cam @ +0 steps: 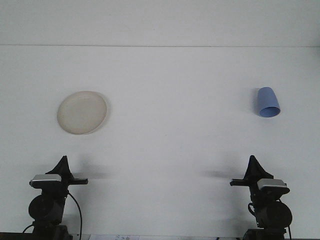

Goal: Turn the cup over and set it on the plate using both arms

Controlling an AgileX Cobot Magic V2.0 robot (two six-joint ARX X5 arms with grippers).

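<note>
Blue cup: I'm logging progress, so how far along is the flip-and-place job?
Nothing is done. The blue cup lies on its side on the table's right side, far from the empty plate on the left. Neither the left gripper nor the right gripper holds anything. Grasping, flipping, and placing remain.

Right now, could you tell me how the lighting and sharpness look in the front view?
Front view: even, soft light with no glare on the white table; faint shadows beside the plate, the blue cup and both grippers, left and right; the image is slightly soft and grainy, and the pale plate has low contrast.
</note>
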